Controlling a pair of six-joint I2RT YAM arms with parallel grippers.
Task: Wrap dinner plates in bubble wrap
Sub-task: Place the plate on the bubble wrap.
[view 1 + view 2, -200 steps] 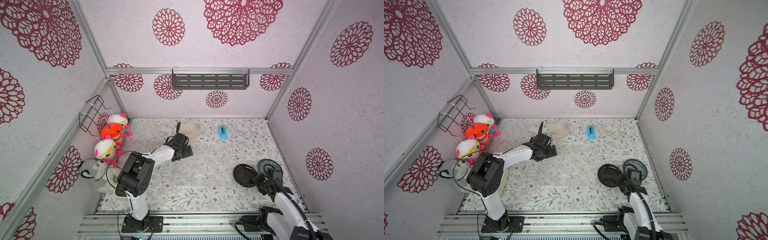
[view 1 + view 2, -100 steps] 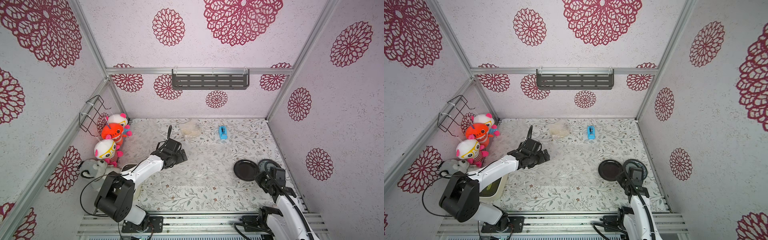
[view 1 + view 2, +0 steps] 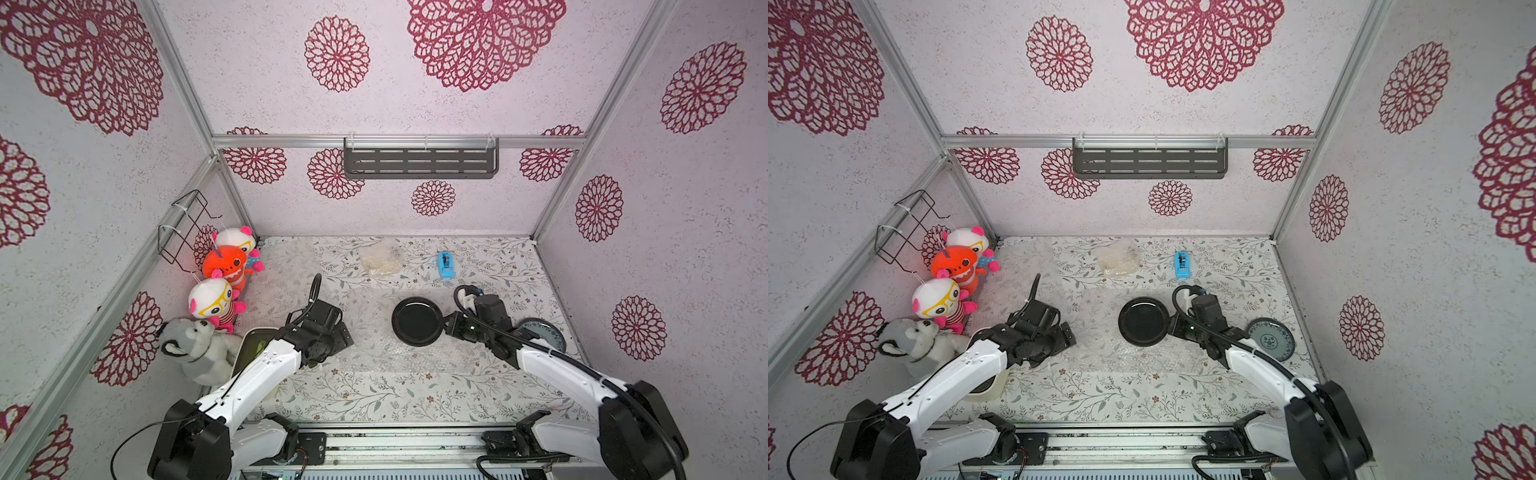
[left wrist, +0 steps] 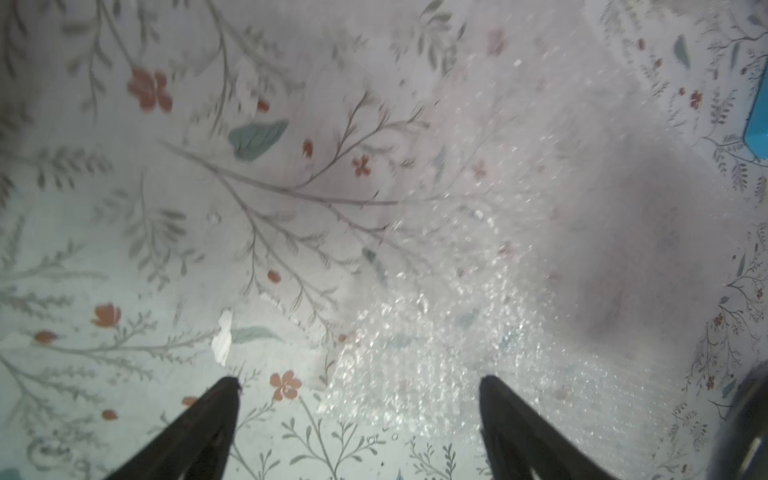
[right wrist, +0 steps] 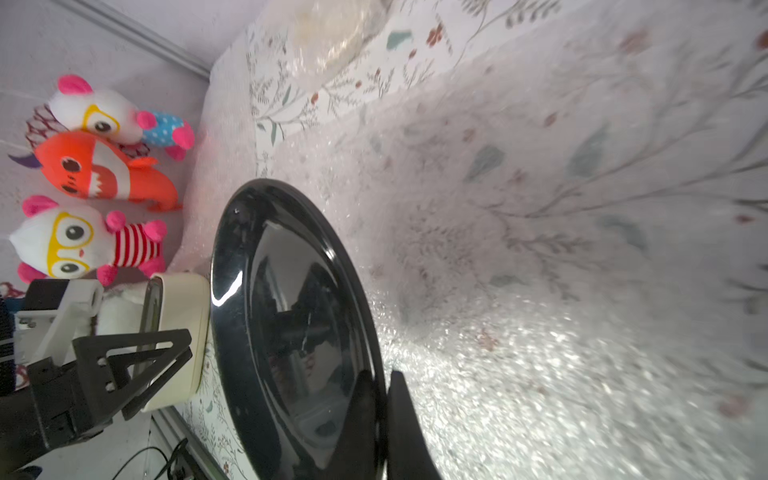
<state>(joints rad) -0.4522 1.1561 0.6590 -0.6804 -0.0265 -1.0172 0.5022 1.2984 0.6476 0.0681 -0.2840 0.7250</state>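
**Firmly pinched: black plate held over the bubble wrap**

Right gripper (image 3: 445,325) is clenched on the rim of the glossy black plate (image 3: 417,321), its two fingertips (image 5: 365,386) pressed to either face of the edge in the right wrist view. In both top views the plate sits close to the frame's centre, above a clear sheet of bubble wrap (image 3: 374,353) spread flat on the floral table (image 3: 374,399). Whether the plate's underside touches the sheet is hard to tell; in the wrist view it looks tilted.

Left gripper (image 4: 359,384) is released, jaws wide apart with nothing between them. It hangs over the sheet's edge, one finger above bare table, one above the wrap. In a top view it lies left of centre (image 3: 1068,332), well apart from the plate.

Behind the right arm, at the right of the frame, lies the pale blue-grey plate (image 3: 1271,338) on bare table. Near the back wall, above centre, is a cream plate (image 3: 380,258) that seems covered in wrap, with a blue tape dispenser (image 3: 445,265) just beside it. A cream container (image 3: 253,345) sits under the left arm at lower left, next to plush toys (image 3: 216,303) along the left wall.
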